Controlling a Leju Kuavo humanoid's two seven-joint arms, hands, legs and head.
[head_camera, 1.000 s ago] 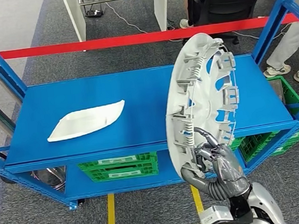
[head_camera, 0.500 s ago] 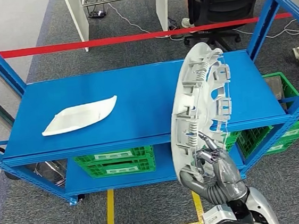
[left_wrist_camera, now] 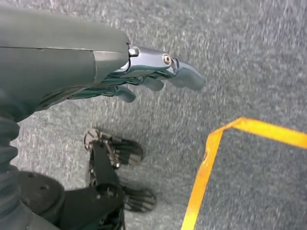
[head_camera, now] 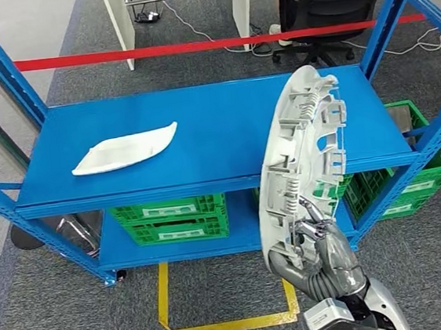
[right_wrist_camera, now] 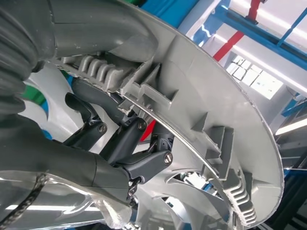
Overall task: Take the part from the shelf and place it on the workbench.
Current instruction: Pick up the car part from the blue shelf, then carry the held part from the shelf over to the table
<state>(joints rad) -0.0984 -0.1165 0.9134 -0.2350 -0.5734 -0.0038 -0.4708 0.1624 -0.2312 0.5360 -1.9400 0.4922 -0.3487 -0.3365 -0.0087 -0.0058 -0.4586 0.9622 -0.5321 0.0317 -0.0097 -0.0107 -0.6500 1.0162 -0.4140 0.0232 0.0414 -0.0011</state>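
Here my right hand (head_camera: 321, 250), lower right of frame, grips the round grey plastic wheel cover (head_camera: 303, 168), now clear of the blue metal shelf (head_camera: 216, 142) as the view retreats from the workbench.

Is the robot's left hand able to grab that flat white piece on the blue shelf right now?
Probably not yet. The left hand hangs open over the floor, away from the white piece on the shelf. Nothing lies around the piece, so the arm would have to lift and stretch.
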